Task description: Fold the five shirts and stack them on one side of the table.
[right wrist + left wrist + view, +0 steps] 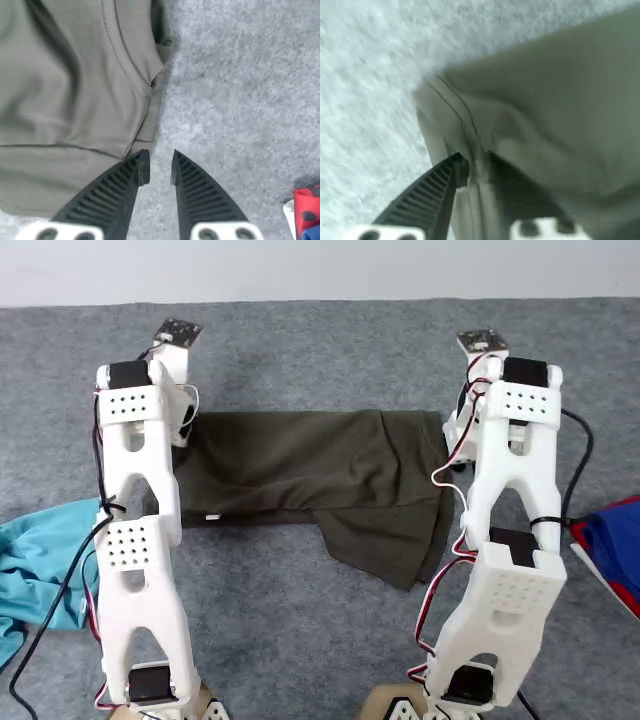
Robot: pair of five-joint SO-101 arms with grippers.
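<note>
An olive-green shirt (pixel 300 465) lies spread across the middle of the grey felt table (pixel 320 350), with a flap hanging toward the front right. My left gripper (pixel 475 165) is at the shirt's left edge (pixel 185 430), slightly open over a seamed fold of the olive cloth (pixel 560 100). At the shirt's right edge is my right gripper (pixel 159 167), also seen from above (pixel 455 435). It is slightly open, holding nothing, with one fingertip (pixel 142 167) beside the hem of the olive shirt (pixel 65 75).
A teal shirt (pixel 40 550) lies crumpled at the table's left edge beside the left arm. A blue and red shirt (pixel 610 540) sits at the right edge, its corner (pixel 305 210) close to the right gripper. Bare felt lies behind and in front of the olive shirt.
</note>
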